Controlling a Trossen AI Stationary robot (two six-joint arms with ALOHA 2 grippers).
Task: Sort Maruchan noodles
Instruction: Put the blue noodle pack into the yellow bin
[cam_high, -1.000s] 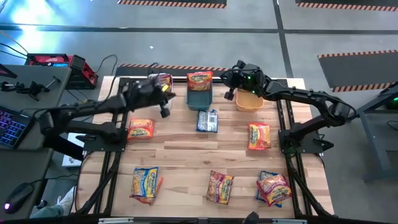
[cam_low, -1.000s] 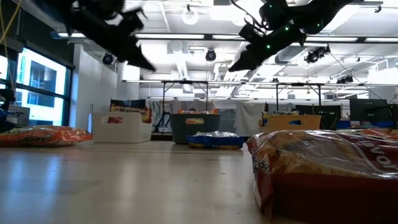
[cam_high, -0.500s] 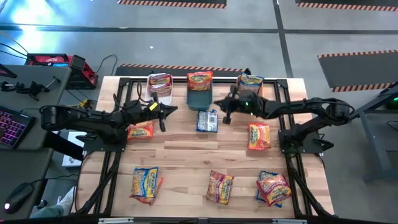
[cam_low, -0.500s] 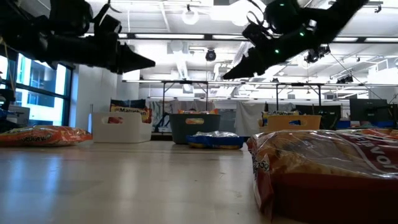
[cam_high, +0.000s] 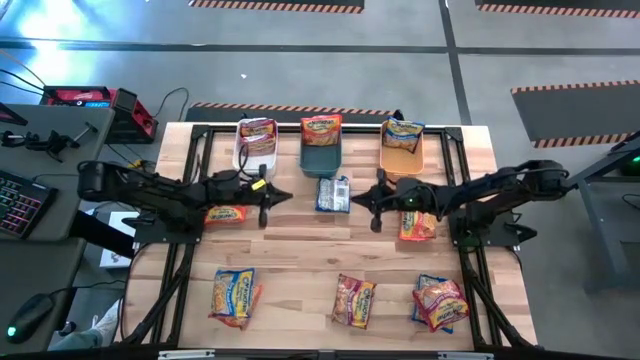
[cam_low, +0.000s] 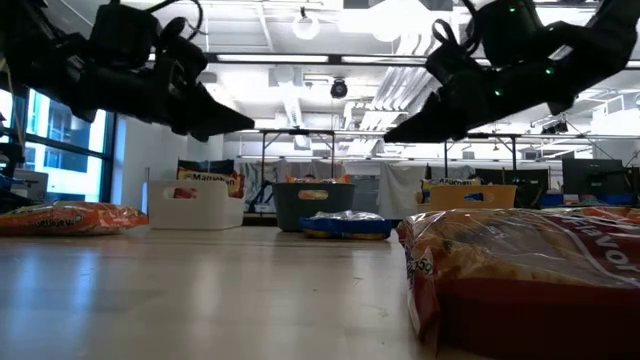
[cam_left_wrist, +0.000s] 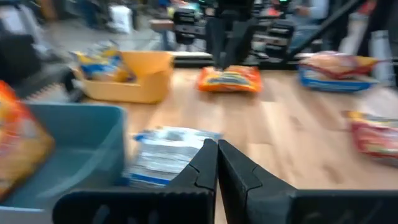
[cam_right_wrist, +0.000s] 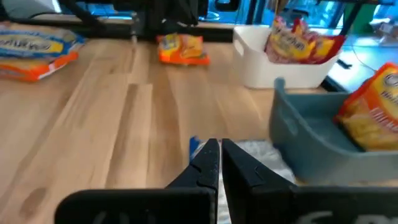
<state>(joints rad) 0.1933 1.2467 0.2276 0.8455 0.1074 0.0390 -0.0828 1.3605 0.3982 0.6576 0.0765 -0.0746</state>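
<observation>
Both grippers, left (cam_high: 265, 203) and right (cam_high: 375, 205), hang closed and empty beside the blue packet (cam_high: 333, 193). Whichever takes it should open wide first, then descend squarely over its middle.

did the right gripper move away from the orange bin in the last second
Yes. In the high view the right gripper, shut and empty, has pulled back from over the orange bin toward the table's middle, beside the blue packet.

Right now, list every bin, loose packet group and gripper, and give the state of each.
white bin: holds two pink-red packets.
teal bin: holds one orange packet.
orange bin: holds one blue-and-yellow packet.
loose packets: eight lying on the table, unsorted.
left gripper: shut, empty.
right gripper: shut, empty.
</observation>
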